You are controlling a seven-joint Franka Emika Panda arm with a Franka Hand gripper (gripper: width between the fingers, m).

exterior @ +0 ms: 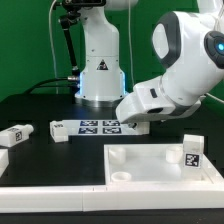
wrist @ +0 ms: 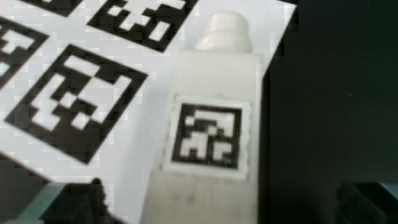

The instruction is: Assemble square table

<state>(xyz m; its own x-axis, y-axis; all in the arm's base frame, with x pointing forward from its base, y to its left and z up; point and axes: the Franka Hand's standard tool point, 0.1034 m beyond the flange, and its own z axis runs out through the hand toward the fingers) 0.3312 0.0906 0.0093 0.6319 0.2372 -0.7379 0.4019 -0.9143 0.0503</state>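
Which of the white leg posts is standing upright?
The right leg post, at the far corner of the square panel, in the exterior view. The left leg post and the middle leg post lie on their sides.

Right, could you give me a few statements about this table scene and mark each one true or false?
1. A leg post sits on the square panel. True.
2. The gripper hangs over the square panel. False: it is at the end of the marker board, above another leg post.
3. The leg post under the gripper carries a black-and-white tag. True.
4. Every leg post is on the square panel. False: one and another lie on the black table, at the exterior view's left.
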